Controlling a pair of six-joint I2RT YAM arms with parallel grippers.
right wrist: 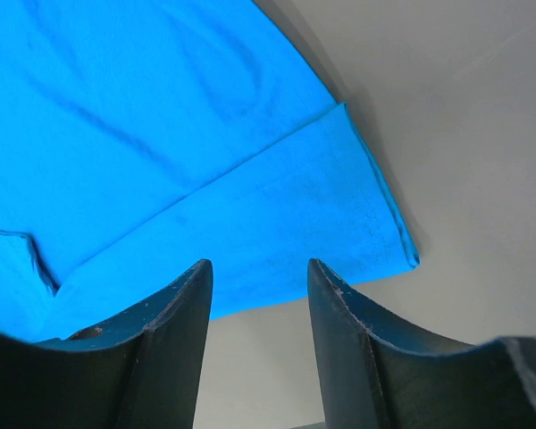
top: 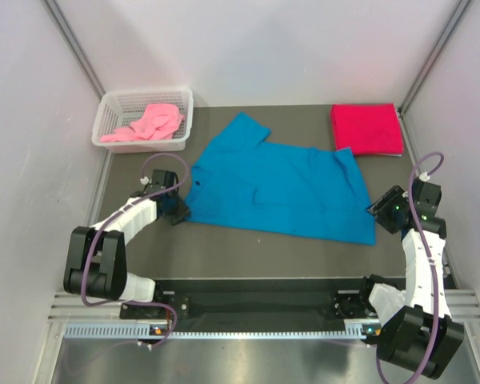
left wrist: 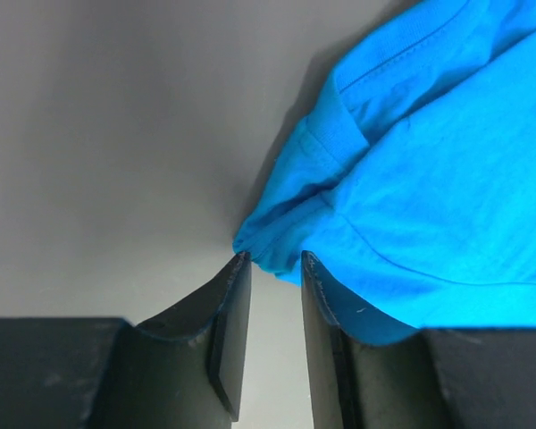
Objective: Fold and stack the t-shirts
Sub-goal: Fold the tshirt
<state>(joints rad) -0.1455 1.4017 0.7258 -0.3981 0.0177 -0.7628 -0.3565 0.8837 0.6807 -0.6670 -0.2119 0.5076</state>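
The bright blue t-shirt (top: 280, 188) lies spread flat across the middle of the dark table. My left gripper (top: 180, 212) is at its near left corner. In the left wrist view the jaws (left wrist: 275, 259) stand apart, with a bunched blue shirt corner (left wrist: 447, 197) just at their tips. My right gripper (top: 376, 210) is at the shirt's near right corner. It is open (right wrist: 259, 266), and the blue hem (right wrist: 161, 134) lies just ahead of the tips. The crimson t-shirt (top: 366, 128) lies folded at the back right. The pink t-shirt (top: 148, 124) is crumpled inside the basket.
A white mesh basket (top: 144, 146) stands at the back left corner. White walls close in the table on the left, right and back. A metal rail with both arm bases runs along the near edge.
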